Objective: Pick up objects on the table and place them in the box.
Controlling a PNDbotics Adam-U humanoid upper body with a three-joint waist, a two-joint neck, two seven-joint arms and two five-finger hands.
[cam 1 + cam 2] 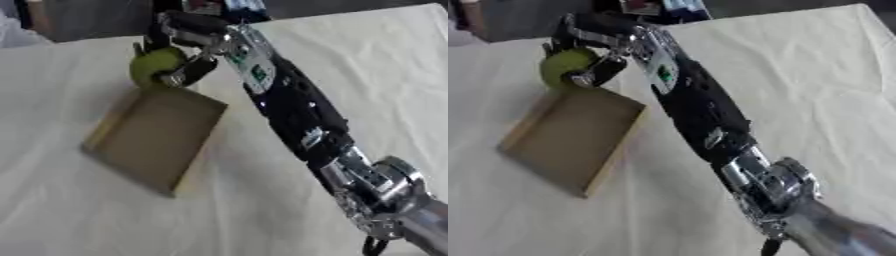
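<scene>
Left eye view: a yellow-green ball is sitting inside the curled fingers of the right hand, the thumb and fingers wrapping around its sides and top so that only its left and lower face is showing. The ball is hanging over the table, just above the far edge of the box, with its underside close to that rim; whether it is touching the cardboard cannot be told. Below the fingers, the box is lying open on the cloth, a shallow brown tray turned at an angle, its long side running away from the hand toward the lower left, its floor showing bare. Behind the fingers, the right arm is stretching diagonally across the scene from the lower right corner, black casing in the middle and silver joints near the bottom edge. Beyond the fingertips, at the far edge of the table, dark shapes and a patch of blue and white are showing, too blurred to make out. Cream cloth is covering the table on every side of the box, creased in places. The left hand is appearing in neither view.
</scene>
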